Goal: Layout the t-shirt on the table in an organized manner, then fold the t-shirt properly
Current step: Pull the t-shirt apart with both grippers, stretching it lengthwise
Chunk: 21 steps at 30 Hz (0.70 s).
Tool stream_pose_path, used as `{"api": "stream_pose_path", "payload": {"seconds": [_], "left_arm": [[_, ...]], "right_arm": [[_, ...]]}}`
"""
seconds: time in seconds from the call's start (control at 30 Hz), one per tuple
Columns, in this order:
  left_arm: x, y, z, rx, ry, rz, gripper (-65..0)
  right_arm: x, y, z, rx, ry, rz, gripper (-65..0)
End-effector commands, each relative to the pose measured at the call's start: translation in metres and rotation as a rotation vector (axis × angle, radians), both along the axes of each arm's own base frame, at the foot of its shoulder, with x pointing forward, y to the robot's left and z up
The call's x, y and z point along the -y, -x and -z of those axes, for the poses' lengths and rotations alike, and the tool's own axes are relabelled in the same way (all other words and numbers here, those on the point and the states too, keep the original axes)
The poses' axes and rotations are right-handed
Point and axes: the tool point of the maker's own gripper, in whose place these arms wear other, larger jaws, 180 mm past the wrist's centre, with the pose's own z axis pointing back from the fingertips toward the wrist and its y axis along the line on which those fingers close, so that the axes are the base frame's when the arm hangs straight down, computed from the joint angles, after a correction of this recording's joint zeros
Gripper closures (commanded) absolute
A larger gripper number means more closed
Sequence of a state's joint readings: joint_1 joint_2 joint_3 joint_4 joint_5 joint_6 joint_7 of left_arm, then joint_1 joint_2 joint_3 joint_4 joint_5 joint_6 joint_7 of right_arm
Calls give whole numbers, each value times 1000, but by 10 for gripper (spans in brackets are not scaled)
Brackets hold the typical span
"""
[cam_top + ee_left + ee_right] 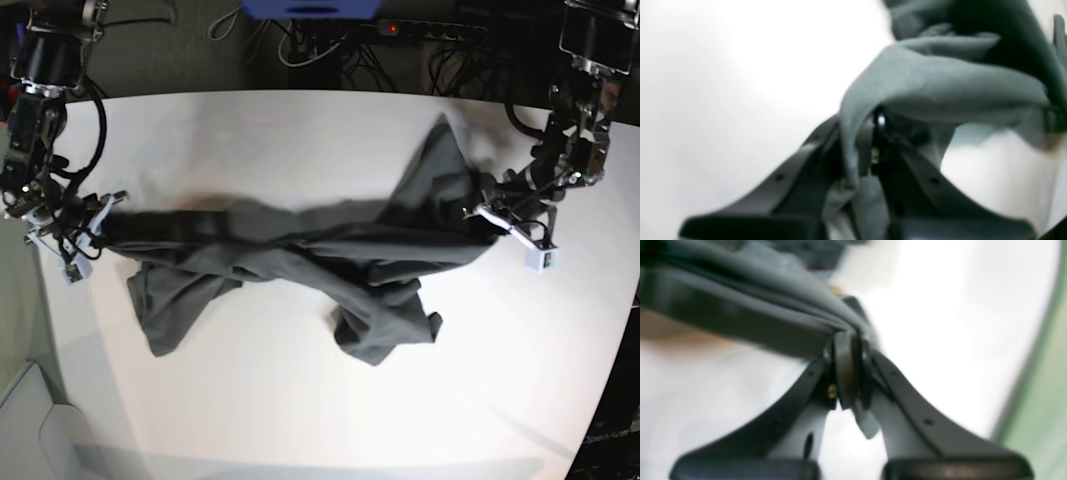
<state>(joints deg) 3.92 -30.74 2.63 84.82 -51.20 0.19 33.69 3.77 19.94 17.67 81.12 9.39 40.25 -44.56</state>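
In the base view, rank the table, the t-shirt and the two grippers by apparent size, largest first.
1. table
2. t-shirt
3. left gripper and right gripper: look alike, unranked.

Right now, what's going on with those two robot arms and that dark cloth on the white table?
Both arms are handling a dark charcoal-grey cloth t-shirt over the large white table. The left gripper and the right gripper are each shut on an opposite end, so the shirt is stretched between them in a bunched, twisted band. Loose parts sag onto the tabletop. It is neither spread flat nor folded yet.
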Motion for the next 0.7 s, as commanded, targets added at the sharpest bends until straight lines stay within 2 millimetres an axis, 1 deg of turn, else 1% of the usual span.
{"api": "stream_pose_path", "payload": {"seconds": [0.0,0.03,0.13,0.27,0.33,0.4,0.5,0.57,0.67], "left_arm": [[-15,-12,-19,65,-8,-28,-5],[-21,-10,-20,67,-10,-45,-5],[-37,-15,-34,107,-22,-86,-5],[-64,-9,-43,74,-46,-120,-5],[-79,-9,-48,64,-49,-152,-5],[-94,-9,-56,73,-50,-189,-5],[-112,-9,-68,93,-55,-234,-5],[-122,-8,-75,100,-55,-258,-5],[-130,-5,-79,93,-52,-278,-5]], "right_arm": [[12,-7,-16,48,17,16,0],[18,-5,-18,51,24,28,0],[30,-6,-29,84,34,59,0],[52,-3,-40,95,44,134,0],[59,-10,-50,120,42,160,0],[63,-14,-56,130,42,175,0],[66,-25,-70,153,44,184,0],[67,-32,-78,159,48,190,0],[68,-43,-91,178,50,195,0]]}}
